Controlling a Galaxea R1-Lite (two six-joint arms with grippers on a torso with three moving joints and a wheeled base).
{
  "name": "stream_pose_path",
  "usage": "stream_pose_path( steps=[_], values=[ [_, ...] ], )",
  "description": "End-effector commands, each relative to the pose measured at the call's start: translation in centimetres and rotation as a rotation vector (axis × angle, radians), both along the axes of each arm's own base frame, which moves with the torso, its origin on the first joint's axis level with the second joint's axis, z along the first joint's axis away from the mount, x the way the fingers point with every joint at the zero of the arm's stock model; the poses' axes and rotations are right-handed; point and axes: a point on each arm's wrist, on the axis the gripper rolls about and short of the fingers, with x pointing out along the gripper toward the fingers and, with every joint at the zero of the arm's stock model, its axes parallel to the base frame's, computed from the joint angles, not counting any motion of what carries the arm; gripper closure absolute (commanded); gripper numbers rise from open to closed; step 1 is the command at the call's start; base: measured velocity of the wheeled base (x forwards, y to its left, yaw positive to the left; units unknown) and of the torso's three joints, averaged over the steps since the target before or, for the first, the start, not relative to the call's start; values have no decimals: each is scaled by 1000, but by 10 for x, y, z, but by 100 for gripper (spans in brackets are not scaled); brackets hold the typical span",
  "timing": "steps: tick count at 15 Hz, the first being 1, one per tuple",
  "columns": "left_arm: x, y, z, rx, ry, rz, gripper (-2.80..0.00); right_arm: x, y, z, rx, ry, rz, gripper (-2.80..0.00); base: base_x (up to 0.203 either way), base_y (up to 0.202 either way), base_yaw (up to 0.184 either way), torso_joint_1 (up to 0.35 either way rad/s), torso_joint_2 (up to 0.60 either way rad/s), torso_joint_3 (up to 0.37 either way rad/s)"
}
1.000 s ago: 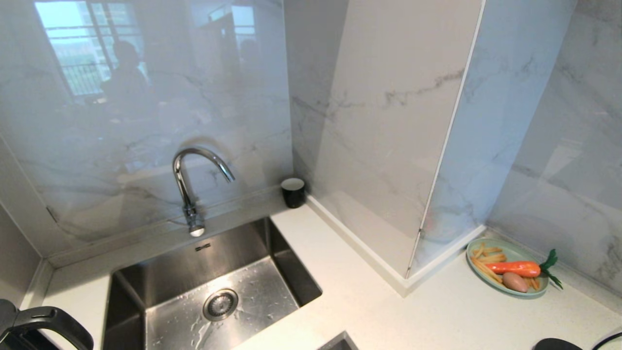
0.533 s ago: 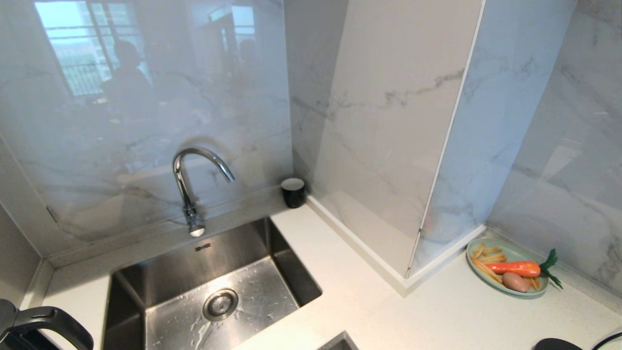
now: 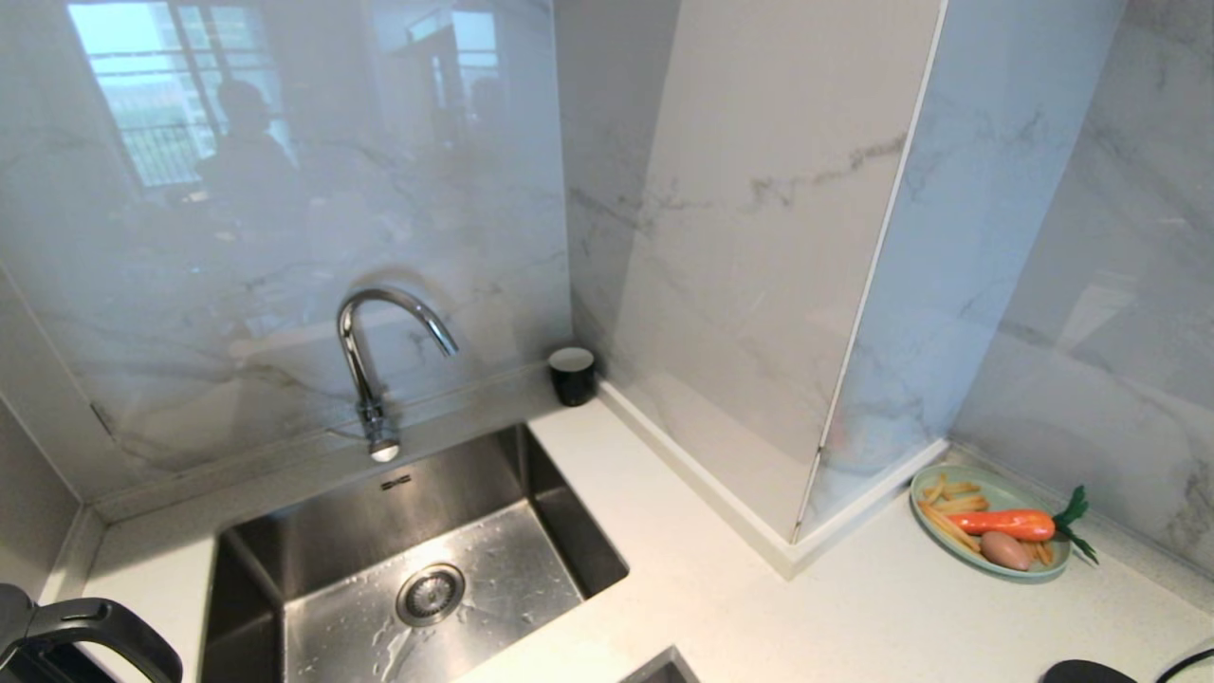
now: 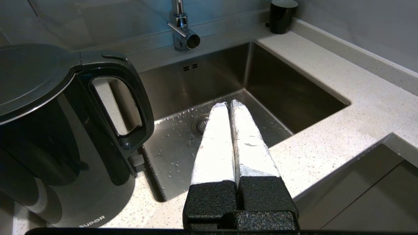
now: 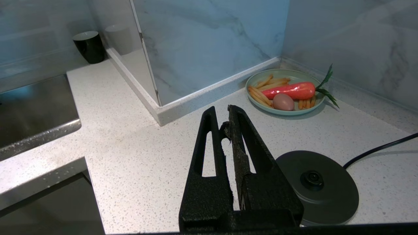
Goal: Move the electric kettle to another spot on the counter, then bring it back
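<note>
Head view: the kettle [image 3: 66, 640] shows only its looped handle at the lower left corner, left of the sink [image 3: 408, 560]. A tap [image 3: 379, 360] rises behind the sink, and a black cup [image 3: 573, 376] stands in the corner of the desk [image 3: 759, 617]. A plate [image 3: 986, 522] of toy carrot, fries and an egg-shaped piece sits by the right wall. Neither arm is in view.

Left wrist view: the left gripper [image 4: 228, 106] hangs above the sink's near edge, its white-wrapped jaws pressed together on nothing. The kettle [image 4: 58, 130] stands upright on the desk [image 4: 343, 114] just beside the sink, lid shut, handle toward the basin, apart from the jaws.

Right wrist view: the right gripper [image 5: 222, 112] hovers over the desk [image 5: 137, 156], black jaws together, holding nothing. The corded base disc [image 5: 318, 184] lies bare beside it, the plate [image 5: 285, 91] farther off.
</note>
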Motion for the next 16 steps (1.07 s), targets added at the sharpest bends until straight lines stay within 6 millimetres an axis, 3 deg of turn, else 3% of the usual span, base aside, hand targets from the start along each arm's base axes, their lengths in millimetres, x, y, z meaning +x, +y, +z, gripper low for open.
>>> stream_pose_path(
  steps=[1, 16],
  values=[
    [0, 0, 0, 0, 1, 1, 0, 0, 0, 0, 0, 0, 1, 0, 0, 0, 0, 0, 0, 0],
    [0, 0, 0, 0, 1, 1, 0, 0, 0, 0, 0, -1, 0, 0, 0, 0, 0, 0, 0, 0]
  ],
)
